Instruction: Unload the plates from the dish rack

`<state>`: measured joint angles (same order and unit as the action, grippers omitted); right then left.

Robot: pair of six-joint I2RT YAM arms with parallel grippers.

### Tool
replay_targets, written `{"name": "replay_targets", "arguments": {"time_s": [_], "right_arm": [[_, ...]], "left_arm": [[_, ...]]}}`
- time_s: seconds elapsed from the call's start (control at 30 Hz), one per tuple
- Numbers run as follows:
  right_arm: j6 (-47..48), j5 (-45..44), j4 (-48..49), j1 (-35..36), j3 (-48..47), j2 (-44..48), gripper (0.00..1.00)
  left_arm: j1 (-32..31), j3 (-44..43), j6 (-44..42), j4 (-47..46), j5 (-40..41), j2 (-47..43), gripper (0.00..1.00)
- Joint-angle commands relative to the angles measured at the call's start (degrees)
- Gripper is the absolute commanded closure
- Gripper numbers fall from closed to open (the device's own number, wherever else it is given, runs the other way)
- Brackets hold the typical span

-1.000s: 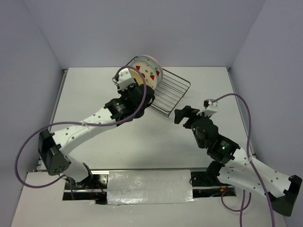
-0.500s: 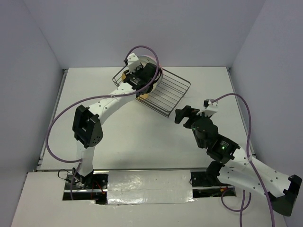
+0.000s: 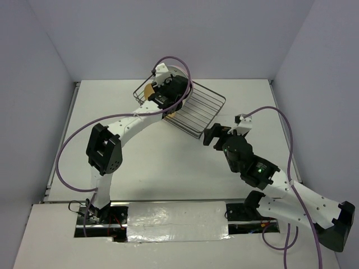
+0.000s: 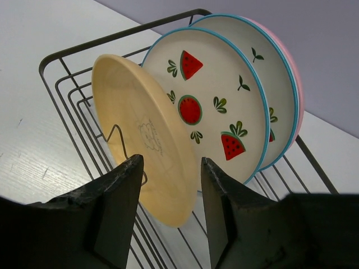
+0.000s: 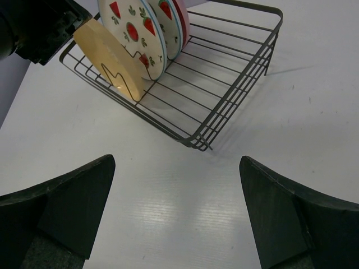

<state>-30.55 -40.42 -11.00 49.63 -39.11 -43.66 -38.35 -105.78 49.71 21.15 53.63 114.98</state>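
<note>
The dark wire dish rack (image 3: 202, 109) stands at the table's far middle. In the left wrist view four plates stand upright in its left end: a tan-orange plate (image 4: 134, 129) in front, two white fruit-print plates (image 4: 224, 101) (image 4: 277, 73), and a pink plate (image 4: 296, 84) showing only its rim. My left gripper (image 4: 171, 162) is open, its fingers either side of the tan plate's lower edge without clamping it. In the top view it (image 3: 167, 92) hides most of the plates. My right gripper (image 5: 176, 162) is open and empty over bare table, just in front of the rack's (image 5: 224, 78) near corner.
The rack's right half (image 3: 205, 106) holds no plates. White table (image 3: 168, 162) stretches in front of the rack and to its sides. Purple cables loop off both arms. Grey walls close the table's back and sides.
My left arm has come down and stretched out to the rack, bringing its gripper over the plates. My right gripper has shifted slightly left, closer to the rack's near corner.
</note>
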Motion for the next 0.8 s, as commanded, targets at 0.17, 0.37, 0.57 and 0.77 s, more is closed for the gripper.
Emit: {"name": "replay_targets", "arguments": {"time_s": [0.17,0.37,0.57,0.77], "right_arm": [[0.6,-0.3,0.3,0.0,-2.2,0.2,0.01],[0.7,-0.1,-0.2,0.0,-2.5,0.4,0.01],[1.0,0.4,0.1,0.0,-2.3,1.0,0.01],[1.2,0.6,0.5,0.0,-2.0,1.3,0.01]], "left_arm": [[1.9,4.9,-2.4,-10.2,-2.6,-1.1,0.44],[2.8,6.9,-3.7,-15.0,-6.0,-1.3,0.50],[2.8,7.8,-4.3,-17.8,-7.0,-1.2,0.53],[3.0,8.0,-4.0,-18.2,-7.4,-0.9,0.58]]}}
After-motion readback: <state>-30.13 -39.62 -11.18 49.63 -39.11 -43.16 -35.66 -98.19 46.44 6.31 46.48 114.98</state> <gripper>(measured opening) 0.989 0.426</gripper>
